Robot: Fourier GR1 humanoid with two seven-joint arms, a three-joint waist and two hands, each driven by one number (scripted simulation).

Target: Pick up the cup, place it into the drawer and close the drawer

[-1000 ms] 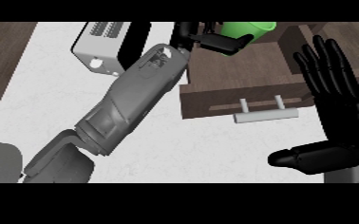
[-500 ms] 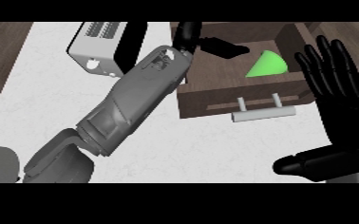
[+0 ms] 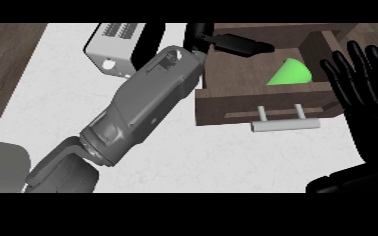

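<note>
The bright green plastic cup (image 3: 289, 73) has left your left hand (image 3: 230, 42) and now lies inside the open brown wooden drawer (image 3: 251, 100), just below the straightened, empty fingers (image 3: 247, 46). Your right hand (image 3: 358, 82) rests open beside it. Closing remains.

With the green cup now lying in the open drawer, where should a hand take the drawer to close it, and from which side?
Likely the pale bar handle on the drawer front. It stands off the panel on two posts and faces the robot, so straight fingers can push it from the near side. The right hand is open beside it; the left hand is over the drawer's back, near the green cup.
</note>
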